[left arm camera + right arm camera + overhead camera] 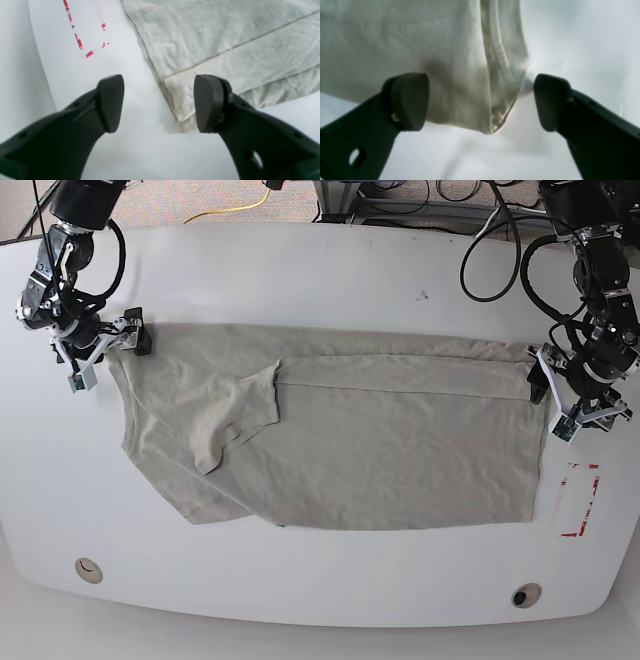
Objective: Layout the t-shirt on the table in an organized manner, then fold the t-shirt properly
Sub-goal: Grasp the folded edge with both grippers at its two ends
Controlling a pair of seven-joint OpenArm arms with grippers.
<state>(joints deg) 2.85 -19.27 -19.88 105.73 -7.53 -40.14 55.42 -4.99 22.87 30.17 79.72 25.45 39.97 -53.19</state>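
Base view, L to R: right gripper [128, 337] sat at the far-left side of the table [320, 270], jaws spread wide, nothing pinched. The t-shirt [380, 450] started right there, its upper-left corner reaching to that gripper. In the right wrist cam the right gripper [481, 100] had a seamed corner of the t-shirt [395, 50] hanging between the two pads, one pad [407, 100] over the cloth, the other out over bare table [582, 37]; neither pad was closed on the fabric, so no grip. Moving across: shirt lay spread along the middle of the table, wrinkled, one sleeve folded in over the body left of center, a long fold line running across the upper part toward the right. At the shirt's right edge, upper corner, sat the left gripper [540, 385], only partly open, empty. Left wrist cam: left gripper [158, 103] straddled the folded corner of the t-shirt [225, 45], corner edge just beside the right-hand pad [207, 102], other pad over bare table [140, 150]. Red rectangle mark [580, 500] lay just past the shirt's right edge, below that gripper; in the wrist cam the red rectangle mark [83, 32] was well apart from the pads.
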